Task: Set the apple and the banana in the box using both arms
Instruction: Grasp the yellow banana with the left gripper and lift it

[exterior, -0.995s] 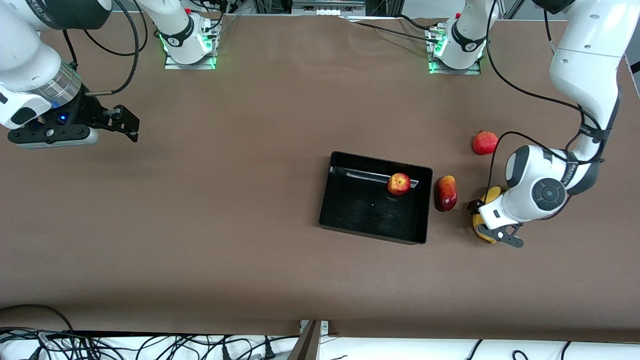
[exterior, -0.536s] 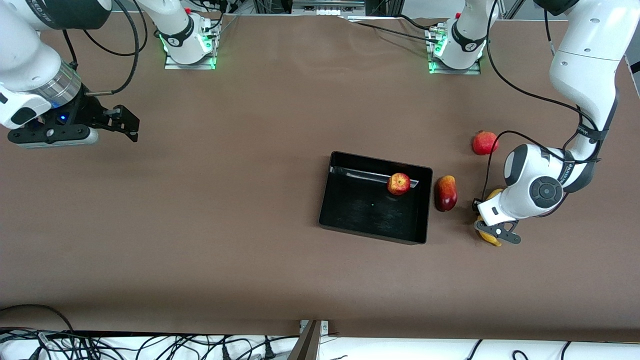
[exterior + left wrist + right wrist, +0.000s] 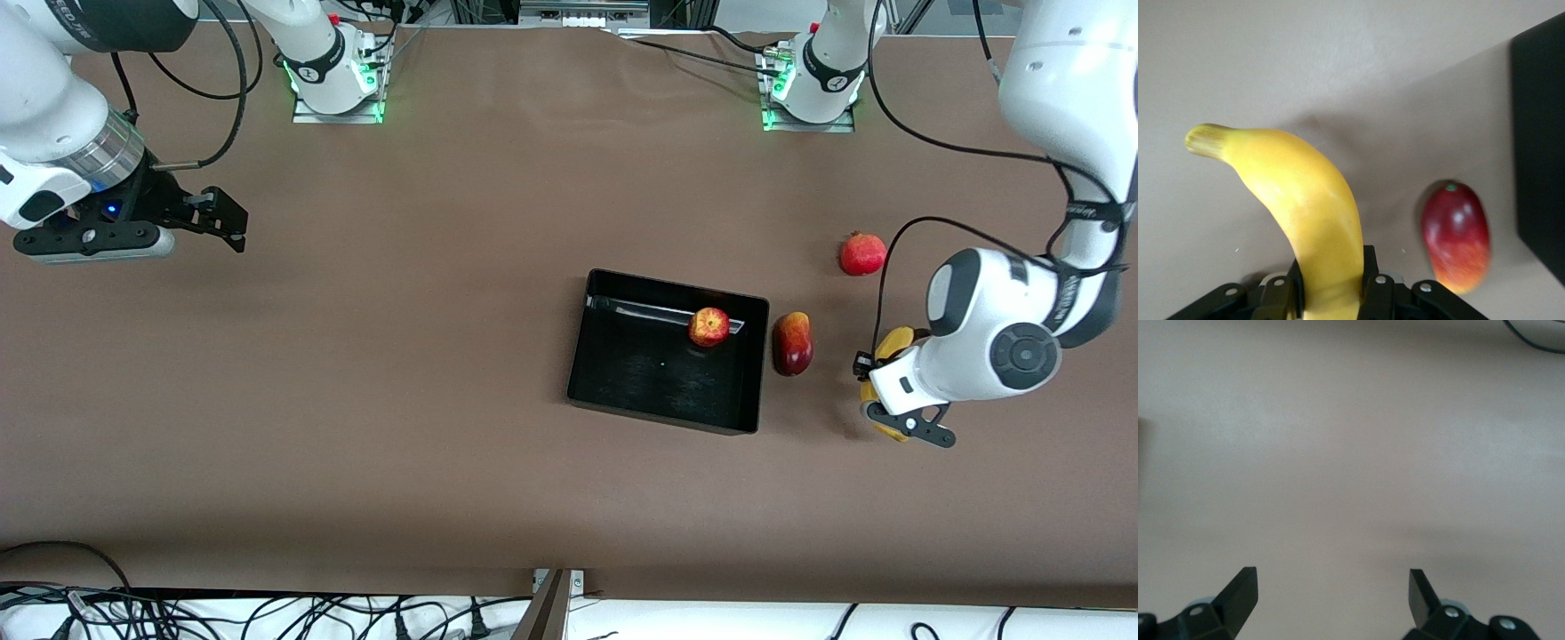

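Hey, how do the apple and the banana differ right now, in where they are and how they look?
The apple sits inside the box, free of any gripper; the banana is outside the box, clamped in the left gripper toward the left arm's end of the table. The apple is small, round and red with yellow streaks; the banana is long, curved and plain yellow. Both are fruit. The right gripper waits open over bare table.

Your left arm bends down toward the left arm's end of the surface [image 3: 444,489], beside the box [image 3: 582,356]; its left pincer [image 3: 893,416] is clamped on the banana [image 3: 1305,213]. Your right arm waits well apart from the box, toward the right arm's end, its right pincer [image 3: 1331,593] spread wide over bare surface.
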Tool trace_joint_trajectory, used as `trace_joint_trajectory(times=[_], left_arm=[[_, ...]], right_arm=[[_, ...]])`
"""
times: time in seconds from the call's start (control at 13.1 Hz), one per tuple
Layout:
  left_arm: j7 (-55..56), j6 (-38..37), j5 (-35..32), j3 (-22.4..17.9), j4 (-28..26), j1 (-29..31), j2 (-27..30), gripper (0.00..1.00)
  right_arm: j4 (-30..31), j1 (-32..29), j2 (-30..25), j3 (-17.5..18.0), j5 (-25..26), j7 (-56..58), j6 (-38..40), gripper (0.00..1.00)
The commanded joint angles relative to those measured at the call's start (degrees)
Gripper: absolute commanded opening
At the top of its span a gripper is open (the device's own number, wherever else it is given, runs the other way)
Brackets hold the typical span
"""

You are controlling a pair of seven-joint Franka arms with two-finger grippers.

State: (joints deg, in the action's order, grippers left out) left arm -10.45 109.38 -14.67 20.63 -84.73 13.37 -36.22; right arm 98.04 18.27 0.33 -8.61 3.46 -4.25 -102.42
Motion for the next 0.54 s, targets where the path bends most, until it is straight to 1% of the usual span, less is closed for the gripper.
trace_joint_trajectory(times=[0.0,0.08,0.23,0.46], left_arm=[[1.9,-5.6,2.1,0.6,5.0,-1.8,-0.2,0.0],[5.2,-6.7,2.9,0.8,5.1,-2.8,0.4,0.0],[18.0,-7.7,3.2,1.1,5.1,-7.5,1.8,0.0],[28.3,-8.5,3.3,1.3,5.2,-13.4,2.5,0.0]], right_arm=[[-0.8,-0.2,-0.2,0.2,0.7,-0.4,1.1,1.0],[-0.8,-0.2,-0.2,0.2,0.7,-0.4,1.1,1.0],[-0.8,-0.2,-0.2,0.1,0.7,-0.4,1.1,1.0],[-0.8,-0.3,-0.1,0.0,0.8,-0.4,1.1,1.0]])
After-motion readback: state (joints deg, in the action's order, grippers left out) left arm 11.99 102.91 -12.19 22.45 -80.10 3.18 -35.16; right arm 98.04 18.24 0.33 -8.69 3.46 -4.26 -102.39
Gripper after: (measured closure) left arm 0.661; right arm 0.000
